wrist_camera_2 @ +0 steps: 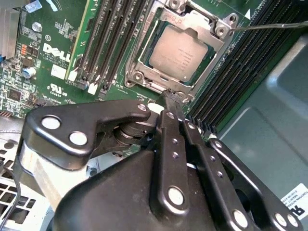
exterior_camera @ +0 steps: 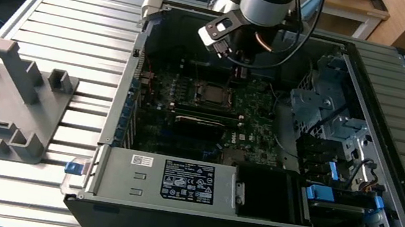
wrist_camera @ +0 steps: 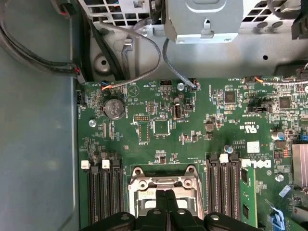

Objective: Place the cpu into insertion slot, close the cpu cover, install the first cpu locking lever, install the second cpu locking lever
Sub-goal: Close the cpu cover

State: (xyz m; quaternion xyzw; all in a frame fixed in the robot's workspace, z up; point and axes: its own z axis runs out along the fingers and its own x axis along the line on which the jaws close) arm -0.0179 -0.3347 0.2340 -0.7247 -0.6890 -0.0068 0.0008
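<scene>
The cpu (wrist_camera_2: 179, 52), a flat square with a dull grey metal top, lies in the socket on the green motherboard (wrist_camera_2: 53, 53). The silvery cpu cover (wrist_camera_2: 193, 20) lies flat around it, and the chip shows through its window. In the first wrist view the cover (wrist_camera: 163, 182) sits just past the fingertips. A thin locking lever (wrist_camera_2: 269, 25) sticks out sideways from one corner of the socket. My gripper (wrist_camera_2: 172, 96) is shut with nothing between its fingers, its tip at the socket's edge. In the exterior view the gripper (exterior_camera: 240, 69) hangs inside the case, above and behind the cpu (exterior_camera: 208, 93).
Black memory slots (wrist_camera_2: 113, 38) flank the socket on both sides. Cables (wrist_camera: 144, 53) and a metal drive cage (exterior_camera: 328, 110) line the case wall. A power supply (exterior_camera: 166, 179) fills the front of the case. A grey plastic fixture (exterior_camera: 4, 103) stands on the slatted table at the exterior view's left.
</scene>
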